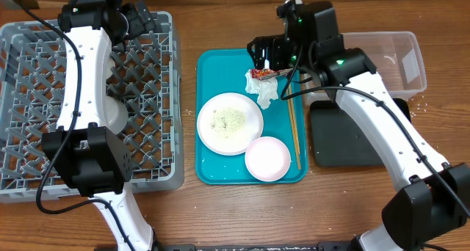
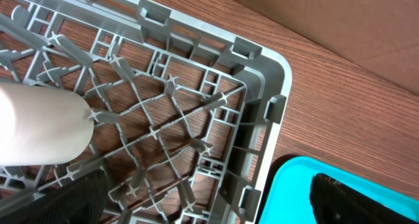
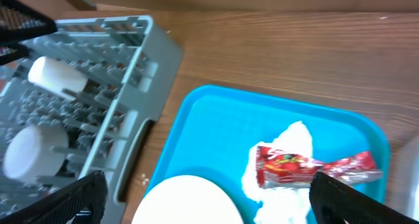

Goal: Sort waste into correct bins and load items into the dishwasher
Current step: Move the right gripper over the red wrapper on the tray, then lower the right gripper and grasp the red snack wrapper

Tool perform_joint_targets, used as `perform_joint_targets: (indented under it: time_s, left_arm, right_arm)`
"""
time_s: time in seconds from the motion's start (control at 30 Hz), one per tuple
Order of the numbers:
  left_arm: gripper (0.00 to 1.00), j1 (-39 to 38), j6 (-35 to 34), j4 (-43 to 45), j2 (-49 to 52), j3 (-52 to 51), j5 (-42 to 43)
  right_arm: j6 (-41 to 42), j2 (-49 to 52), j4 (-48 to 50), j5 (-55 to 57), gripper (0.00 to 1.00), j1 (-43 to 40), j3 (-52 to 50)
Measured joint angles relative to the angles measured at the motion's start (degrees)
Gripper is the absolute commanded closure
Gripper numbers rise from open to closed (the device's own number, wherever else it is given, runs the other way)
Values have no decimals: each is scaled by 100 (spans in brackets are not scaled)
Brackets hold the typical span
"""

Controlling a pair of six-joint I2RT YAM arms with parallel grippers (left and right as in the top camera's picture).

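Right wrist view shows the right end effector [image 3: 209, 201] released, jaws spread, with the red wrapper [image 3: 308, 166] just beneath it on the napkin [image 3: 288, 140], so waste sorting seems in hand; next it should lower, clench the wrapper and carry it to a bin [image 1: 421, 62].

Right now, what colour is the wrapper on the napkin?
Red; the wrapper shows best in the right wrist view.
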Motion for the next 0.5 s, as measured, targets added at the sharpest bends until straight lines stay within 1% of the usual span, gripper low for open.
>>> perform_joint_targets:
  time_s: [0.27,0.5]
  left_arm:
    - [0,0,0,0,0,0,0]
    - [0,0,0,0,0,0,0]
  right_arm:
    - [72,0,7,-153,0,59,0]
    - [461,0,22,-208,0,57,0]
